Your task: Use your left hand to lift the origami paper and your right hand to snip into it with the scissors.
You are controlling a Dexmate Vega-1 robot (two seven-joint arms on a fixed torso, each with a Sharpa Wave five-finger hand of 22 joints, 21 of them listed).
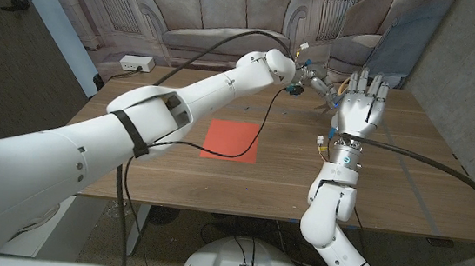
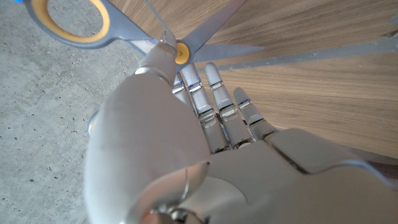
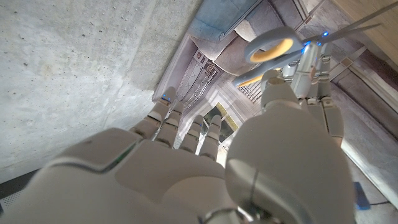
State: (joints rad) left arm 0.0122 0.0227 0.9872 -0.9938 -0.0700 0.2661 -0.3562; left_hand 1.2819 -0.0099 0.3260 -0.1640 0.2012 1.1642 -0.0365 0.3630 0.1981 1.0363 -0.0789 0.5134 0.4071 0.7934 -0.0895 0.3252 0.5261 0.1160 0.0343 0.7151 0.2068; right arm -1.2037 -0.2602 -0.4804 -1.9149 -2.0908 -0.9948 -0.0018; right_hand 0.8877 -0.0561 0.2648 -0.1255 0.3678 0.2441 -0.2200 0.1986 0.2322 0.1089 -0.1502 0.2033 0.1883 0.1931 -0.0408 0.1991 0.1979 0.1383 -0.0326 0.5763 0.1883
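Observation:
A red square of origami paper [image 1: 230, 140] lies flat on the wooden table [image 1: 389, 196], left of the middle, with nothing holding it. My left arm reaches across to the far right side, where my left hand [image 1: 297, 71] [image 2: 211, 143] pinches the scissors [image 1: 319, 86] [image 2: 181, 53] near their yellow pivot. The blades stand apart, and the grey handle has a yellow lining [image 3: 278, 47]. Just right of the scissors my right hand [image 1: 361, 106] [image 3: 168, 168] stands upright with its fingers spread and holds nothing.
A black cable [image 1: 260, 126] hangs from my left arm and drapes over the paper's right edge. A grey board [image 1: 402, 35] leans behind the table's far right corner. A white power strip [image 1: 137, 64] sits on the table's far left corner.

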